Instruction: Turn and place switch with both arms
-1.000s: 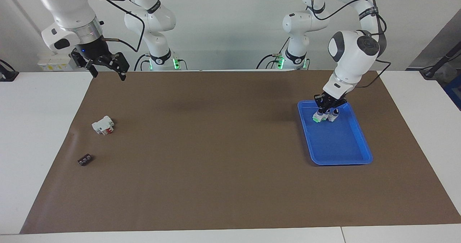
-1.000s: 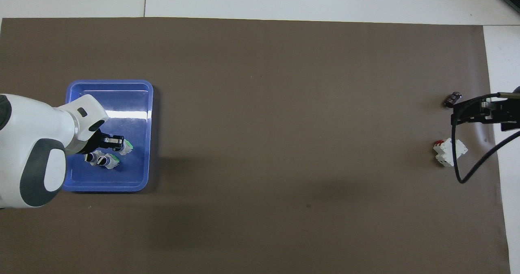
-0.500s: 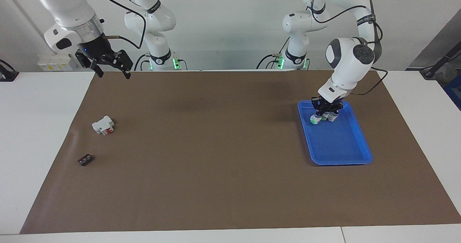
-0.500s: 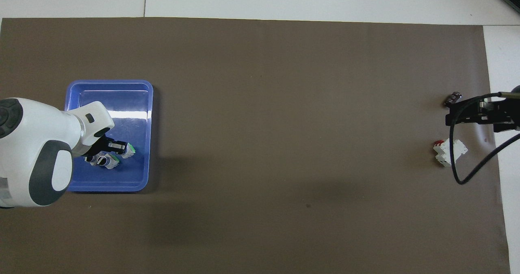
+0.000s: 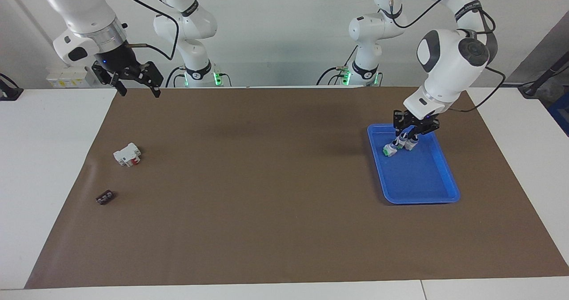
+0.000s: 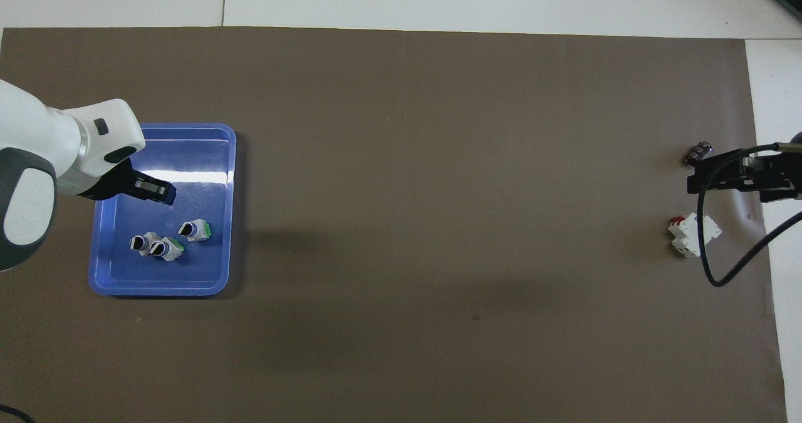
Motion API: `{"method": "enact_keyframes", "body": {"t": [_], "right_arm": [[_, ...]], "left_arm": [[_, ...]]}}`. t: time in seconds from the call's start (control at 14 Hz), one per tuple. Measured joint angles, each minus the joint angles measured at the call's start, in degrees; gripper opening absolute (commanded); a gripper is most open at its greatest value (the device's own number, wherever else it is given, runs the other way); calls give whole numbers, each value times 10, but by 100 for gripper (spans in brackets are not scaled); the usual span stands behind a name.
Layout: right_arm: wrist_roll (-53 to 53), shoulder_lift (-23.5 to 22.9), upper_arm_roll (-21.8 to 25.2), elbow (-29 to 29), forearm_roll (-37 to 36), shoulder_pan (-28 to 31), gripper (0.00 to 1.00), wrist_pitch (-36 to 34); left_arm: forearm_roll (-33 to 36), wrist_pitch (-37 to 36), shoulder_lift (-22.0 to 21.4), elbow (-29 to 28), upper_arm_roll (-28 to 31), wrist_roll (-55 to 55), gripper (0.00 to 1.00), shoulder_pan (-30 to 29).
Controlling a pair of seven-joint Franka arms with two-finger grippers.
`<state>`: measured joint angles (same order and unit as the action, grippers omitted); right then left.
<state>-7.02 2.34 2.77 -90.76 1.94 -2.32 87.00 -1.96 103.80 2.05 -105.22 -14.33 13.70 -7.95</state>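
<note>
Three small white switches with black knobs and green ends lie in the blue tray (image 5: 420,178) (image 6: 188,160). One switch (image 5: 390,149) (image 6: 194,229) lies a little apart from the other two (image 5: 409,143) (image 6: 155,246). My left gripper (image 5: 412,134) (image 6: 160,191) hangs just above them, open and empty, touching none. My right gripper (image 5: 137,90) (image 6: 694,182) is open and empty, raised over the mat's edge at the right arm's end, where that arm waits.
A larger white breaker block with a red part (image 5: 127,154) (image 6: 692,235) and a tiny dark flat piece (image 5: 105,197) (image 6: 698,153) lie on the brown mat (image 5: 266,180) at the right arm's end. The tray sits at the left arm's end.
My left gripper has let go of a switch and risen off it; that switch now lies in the tray beside the other two. The right gripper has barely moved.
</note>
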Motion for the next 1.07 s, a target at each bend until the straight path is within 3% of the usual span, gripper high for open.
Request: {"method": "enact_keyframes", "body": {"t": [0.21,0.43,1.07], "right_arm": [[1,0,0,0,-1,2,100,1],[1,0,0,0,-1,3,100,1],[1,0,-5,0,0,2,100,1]], "left_arm": [[27,-104,6,100,0,0,46,0],[67,-189,7,161,-4,-9,46,20],[72,-206,18,203,-1,-109,43,36]]}}
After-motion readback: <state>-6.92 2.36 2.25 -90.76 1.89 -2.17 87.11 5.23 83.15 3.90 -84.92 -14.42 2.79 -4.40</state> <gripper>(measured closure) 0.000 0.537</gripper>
